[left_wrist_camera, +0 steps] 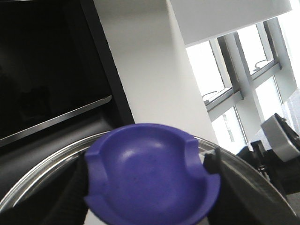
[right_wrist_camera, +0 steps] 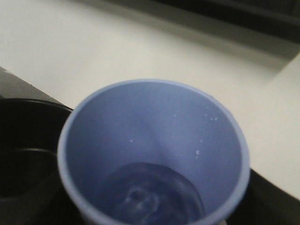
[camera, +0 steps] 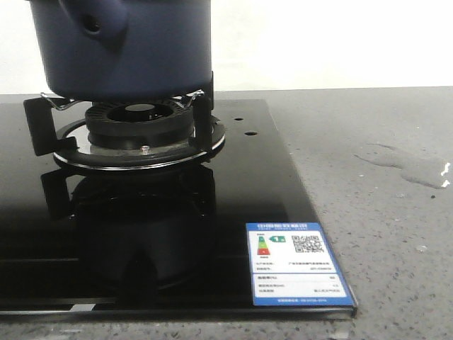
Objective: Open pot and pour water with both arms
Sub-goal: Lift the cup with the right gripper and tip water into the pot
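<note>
The dark navy pot (camera: 127, 49) stands on the burner's supports at the upper left of the front view, its top cut off by the frame. Neither gripper shows there. In the left wrist view my left gripper (left_wrist_camera: 147, 173) is shut on the purple-blue lid knob (left_wrist_camera: 150, 180), black fingers (left_wrist_camera: 212, 161) on both sides, the lid's steel rim (left_wrist_camera: 47, 159) behind it. In the right wrist view a light blue cup (right_wrist_camera: 154, 126) fills the jaws of my right gripper (right_wrist_camera: 152, 213). Water (right_wrist_camera: 150, 197) lies in its bottom, droplets on its wall. The cup hides the fingers.
The burner ring (camera: 138, 131) sits on a black glass cooktop (camera: 163, 234) with an energy label (camera: 297, 263) at its front right corner. A puddle of water (camera: 407, 166) lies on the grey speckled counter to the right. A dark round shape (right_wrist_camera: 23, 154) lies beside the cup.
</note>
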`<state>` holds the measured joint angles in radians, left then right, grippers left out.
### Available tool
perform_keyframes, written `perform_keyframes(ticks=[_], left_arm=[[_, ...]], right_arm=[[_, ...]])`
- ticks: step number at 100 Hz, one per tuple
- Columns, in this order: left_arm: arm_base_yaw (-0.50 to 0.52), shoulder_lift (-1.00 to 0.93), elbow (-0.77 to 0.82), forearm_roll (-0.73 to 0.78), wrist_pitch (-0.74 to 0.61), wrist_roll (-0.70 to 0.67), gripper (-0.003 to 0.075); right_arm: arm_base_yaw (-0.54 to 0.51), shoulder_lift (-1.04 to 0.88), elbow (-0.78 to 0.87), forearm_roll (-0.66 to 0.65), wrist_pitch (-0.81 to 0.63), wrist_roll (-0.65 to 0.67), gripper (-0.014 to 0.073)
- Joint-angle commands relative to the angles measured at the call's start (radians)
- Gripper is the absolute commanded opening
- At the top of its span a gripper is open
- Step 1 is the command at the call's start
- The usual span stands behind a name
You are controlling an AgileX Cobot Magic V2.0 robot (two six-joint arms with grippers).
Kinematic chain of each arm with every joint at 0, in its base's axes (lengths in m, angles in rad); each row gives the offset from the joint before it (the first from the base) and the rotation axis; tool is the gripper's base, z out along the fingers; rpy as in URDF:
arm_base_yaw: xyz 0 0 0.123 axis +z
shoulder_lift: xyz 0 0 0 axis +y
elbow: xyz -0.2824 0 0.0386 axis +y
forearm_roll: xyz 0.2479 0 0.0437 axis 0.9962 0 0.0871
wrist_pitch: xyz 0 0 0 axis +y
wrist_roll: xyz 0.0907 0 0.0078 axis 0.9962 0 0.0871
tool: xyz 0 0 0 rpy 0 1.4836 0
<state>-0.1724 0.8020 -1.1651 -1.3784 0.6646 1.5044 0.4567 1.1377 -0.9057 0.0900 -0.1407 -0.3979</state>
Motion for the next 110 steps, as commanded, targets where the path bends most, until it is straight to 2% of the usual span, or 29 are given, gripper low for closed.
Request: perform_keyframes(ticks=[1,14,39,63,110], left_arm=[[-0.01,-0.007,-0.033,-0.064,-0.049,-0.041,0.0283],[-0.01,-0.007,-0.033,-0.064,-0.049,-0.079,0.0283],[-0.01,-0.007,-0.033,-0.064,-0.049,-0.079,0.0283],[-0.01,-0.007,-0.033,-0.064,-0.043,-0.081,0.0283],[-0.01,-0.007,-0.033,-0.093,0.013,-0.082,0.0283]], right_arm=[[0.022,0.026,-0.141,-0.08,0.011,0.0,0.0256],[0.069,0.122,-0.285,-0.171,0.102,0.0,0.0256],[0.16,0.275,-0.425,-0.471,0.103,0.0,0.0256],[0.198,0.357,-0.456,-0.69,0.087,0.0,0.0256],[0.193,0.399,-0.485,-0.974,0.087,0.0,0.0256]])
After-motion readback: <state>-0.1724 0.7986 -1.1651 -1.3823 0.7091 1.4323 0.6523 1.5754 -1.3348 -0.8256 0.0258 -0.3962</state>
